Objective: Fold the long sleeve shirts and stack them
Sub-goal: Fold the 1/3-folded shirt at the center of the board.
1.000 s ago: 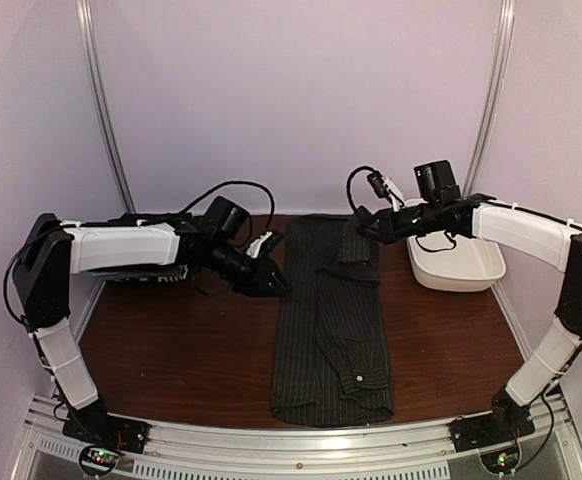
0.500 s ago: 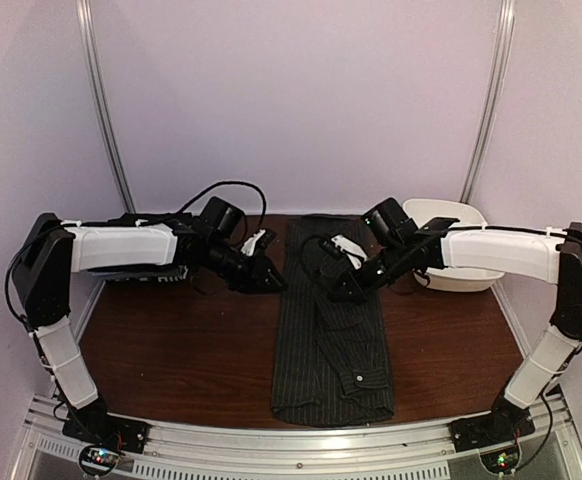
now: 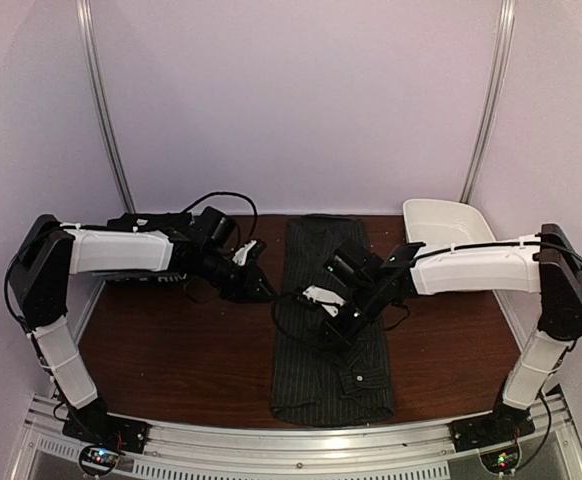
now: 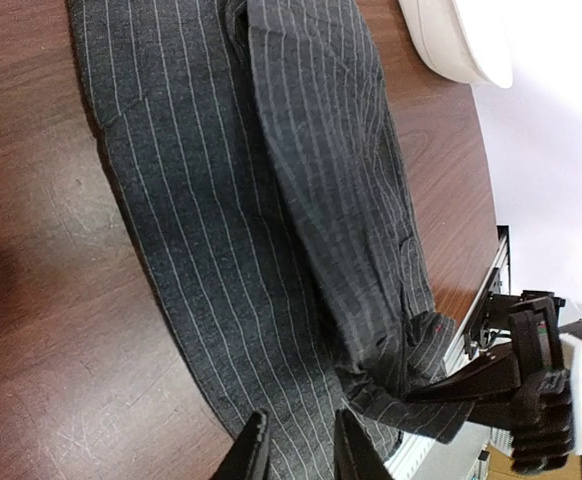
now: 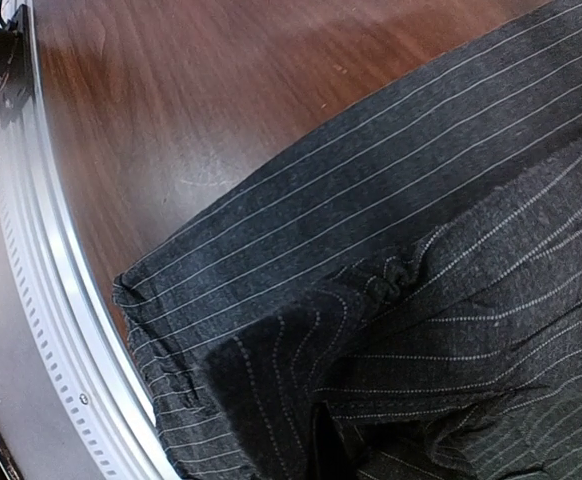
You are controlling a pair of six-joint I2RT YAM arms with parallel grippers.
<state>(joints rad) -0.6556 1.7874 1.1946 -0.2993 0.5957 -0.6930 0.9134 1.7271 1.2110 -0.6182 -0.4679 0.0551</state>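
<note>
Shirt [image 3: 316, 385]: 1 pinstriped shirt lies flat mid-bench [image 3: 171, 350], folded lengthwise into a long strip from the far edge to the near rail. 1 sleeve [image 4: 321, 180] is laid along its top.

Left end effector [image 3: 259, 290]: just beside the strip's left edge, fingers only narrowly parted, holding nothing.

Right end effector [image 3: 323, 312]: low over the strip's middle. The wrist view shows bunched cloth at the fingers, so I cannot tell if it grips.

Tub [image 3: 461, 225]: far right, apart from the work.

Risks:
- A pinch that takes only the sleeve layer would probably pull the lengthwise fold open on the lift.
- Uneven grips by the 2 arms could skew the cross-fold.
- The hem lies near the rail and might slide over.
</note>
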